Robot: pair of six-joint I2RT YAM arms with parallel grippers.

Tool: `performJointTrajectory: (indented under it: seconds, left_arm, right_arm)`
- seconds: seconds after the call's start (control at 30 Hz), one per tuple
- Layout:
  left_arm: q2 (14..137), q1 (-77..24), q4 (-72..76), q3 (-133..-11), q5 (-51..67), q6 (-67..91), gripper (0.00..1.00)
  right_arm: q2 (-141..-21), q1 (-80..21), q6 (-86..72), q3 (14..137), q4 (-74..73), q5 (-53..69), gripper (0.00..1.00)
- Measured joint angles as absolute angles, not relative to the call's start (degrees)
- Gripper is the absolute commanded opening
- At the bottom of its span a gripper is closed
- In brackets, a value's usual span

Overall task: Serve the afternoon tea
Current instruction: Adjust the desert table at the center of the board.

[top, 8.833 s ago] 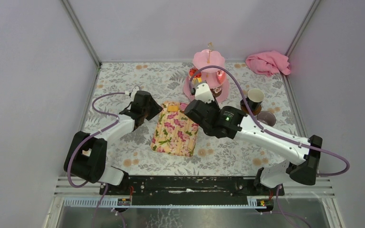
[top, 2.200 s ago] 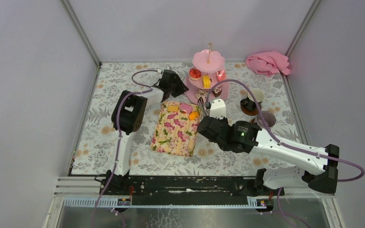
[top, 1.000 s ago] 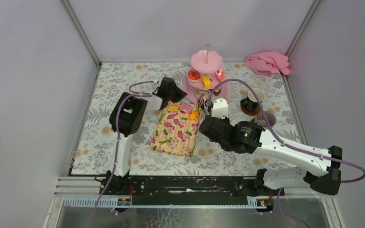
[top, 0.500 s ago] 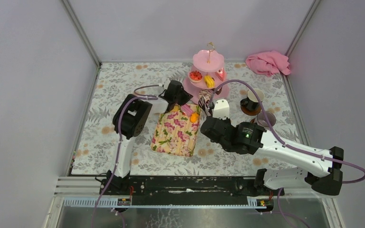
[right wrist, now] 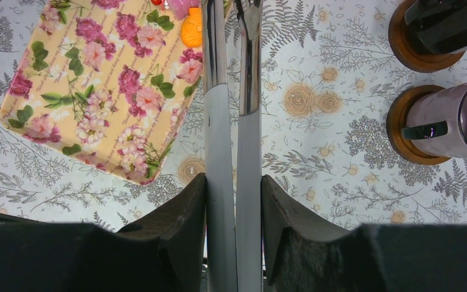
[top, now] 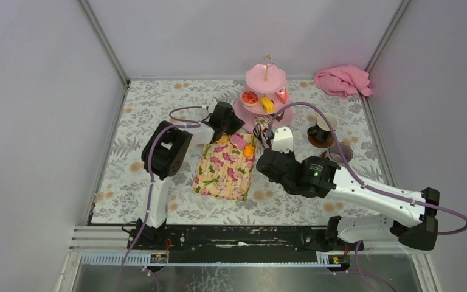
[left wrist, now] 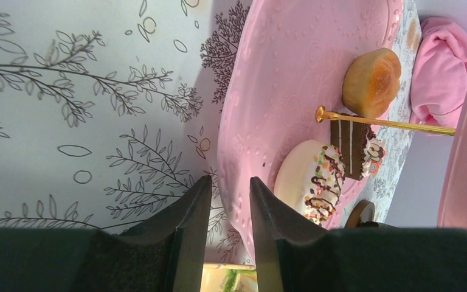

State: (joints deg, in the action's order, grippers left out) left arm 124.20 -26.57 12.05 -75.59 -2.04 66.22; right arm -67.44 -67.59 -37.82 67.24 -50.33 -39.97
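Top view: we see the pink cloth (top: 342, 81) in the far R corner, well apart from the rest. The floral tray (top: 222, 170) lies mid-table w/ a pink cake (top: 238, 140) and an orange cake (top: 249, 148) at its far end. The pink stand (top: 261, 79) is behind it, w/ a red cake (top: 250, 97) and a yellow cake (top: 267, 104) on the mid tier. The black mug (top: 324, 128) and grey mug (top: 340, 152) sit to its R. The L gripper (top: 228, 121) reaches far fwd, btwn tray and stand. The R gripper (top: 275, 137) points its tongs (top: 261, 127) at the stand's base. L wrist view: the bottom plate carries a brown bun (left wrist: 371, 82), a cream cake (left wrist: 307, 179) w/ sprinkles and a choc slice (left wrist: 348, 146). The fingers (left wrist: 188, 231) are slightly parted, one on each side of the plate rim. R wrist view: the fingers (right wrist: 182, 231) pinch the tongs. The tray is L of them, both mugs on brown coasters (right wrist: 401, 137) to the R.
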Motion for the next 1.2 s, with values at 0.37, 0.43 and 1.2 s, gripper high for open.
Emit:
performJointTrajectory:
  seconds: [0.37,0.43,1.2]
  left_arm:
    - [124.01,-23.07,11.97,-75.77,-1.39,60.86,0.38]
    - [124.14,-22.31,11.90,-76.29,-0.82,59.20,0.38]
    - [134.39,-17.69,12.69,-91.35,9.13,42.65,0.41]
  right_arm:
    - [-68.29,-67.59,-37.34,67.24,-49.71,-39.97,0.33]
    - [-68.66,-67.61,-37.19,67.24,-49.41,-39.94,0.33]
    - [-70.46,-67.61,-36.69,67.24,-47.27,-39.81,0.33]
